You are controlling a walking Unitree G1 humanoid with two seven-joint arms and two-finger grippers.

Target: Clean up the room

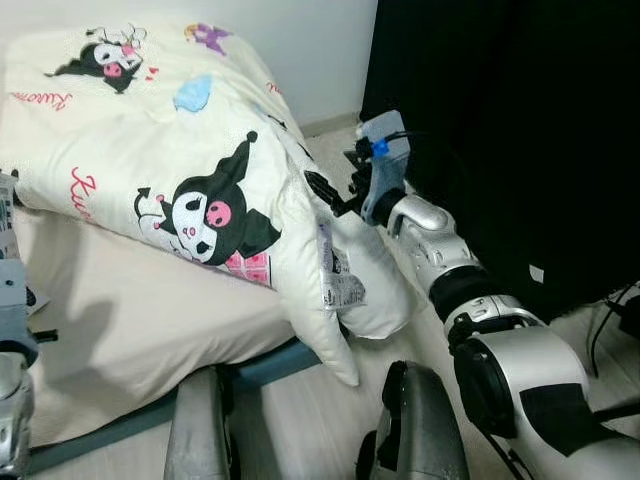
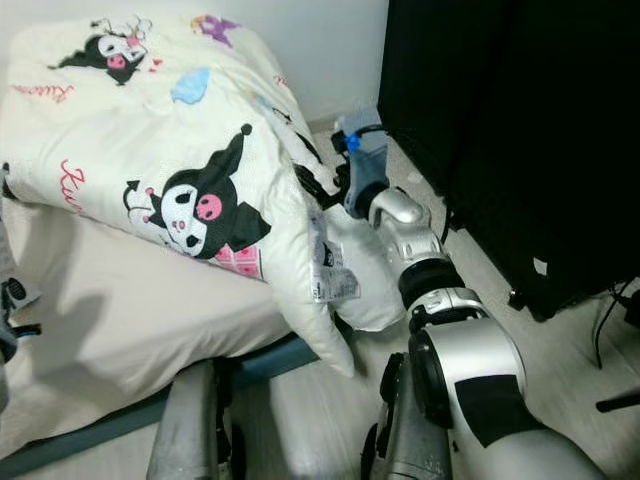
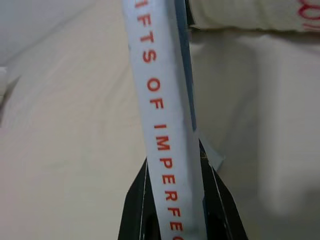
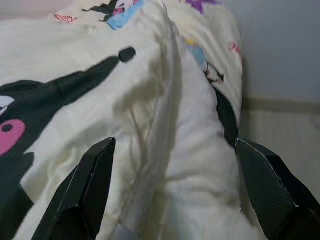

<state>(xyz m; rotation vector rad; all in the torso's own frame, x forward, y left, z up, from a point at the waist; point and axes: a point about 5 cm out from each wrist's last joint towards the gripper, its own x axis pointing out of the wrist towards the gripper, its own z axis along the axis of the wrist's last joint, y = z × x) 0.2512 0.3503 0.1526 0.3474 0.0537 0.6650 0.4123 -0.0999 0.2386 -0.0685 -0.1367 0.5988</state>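
A cream comforter [image 1: 180, 150] printed with black cartoon figures lies bunched on the bed, one corner hanging over the side. My right gripper [image 4: 173, 145] is open at that overhanging edge [image 1: 325, 195]; its fingers [image 4: 90, 185] stand on either side of a raised fold of the fabric. My left gripper [image 3: 175, 155] is shut on a book [image 3: 165, 125] with a white spine and red letters, held above the bare sheet. The left arm [image 1: 12, 320] shows at the far left edge of the left eye view.
The mattress [image 1: 150, 320] has a cream sheet on a blue-grey frame [image 1: 270, 365]. A tall black cabinet [image 1: 500, 100] stands close on the right, leaving a narrow strip of floor [image 1: 335, 135]. Cables [image 1: 610, 320] lie at the right. My legs [image 1: 420, 430] are near the bed's corner.
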